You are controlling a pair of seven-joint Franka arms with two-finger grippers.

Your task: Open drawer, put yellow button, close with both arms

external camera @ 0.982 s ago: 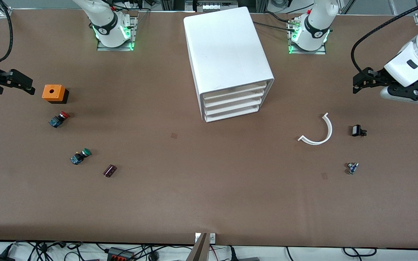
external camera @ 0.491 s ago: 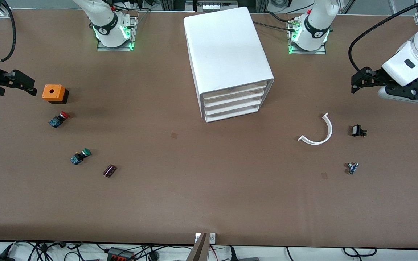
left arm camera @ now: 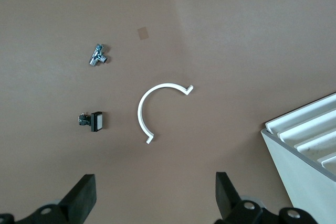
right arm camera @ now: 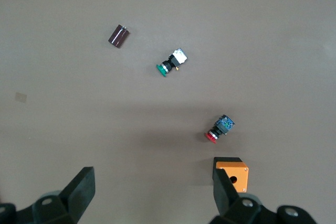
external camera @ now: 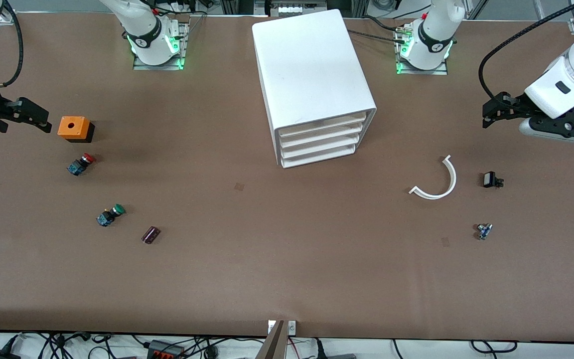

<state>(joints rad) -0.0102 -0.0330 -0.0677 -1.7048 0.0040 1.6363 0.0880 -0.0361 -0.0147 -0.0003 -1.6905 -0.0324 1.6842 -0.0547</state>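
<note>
Both grippers, left [external camera: 489,112] and right [external camera: 43,122], hover open at three and nine o'clock; the yellow button is visible.

The big white rounded plastic cabinet [left arm camera: 307,153] is cut off at the left wrist view's edge, showing only 1 corner

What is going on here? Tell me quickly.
Nothing is being handled. Both arms wait: the left tool hangs open over the left arm's end of the table, the right tool open over the right arm's end, by the yellow square button. The top drawer of the big white cabinet is shut. A red-capped push-button and a green-capped push-button lie nearby.
</note>
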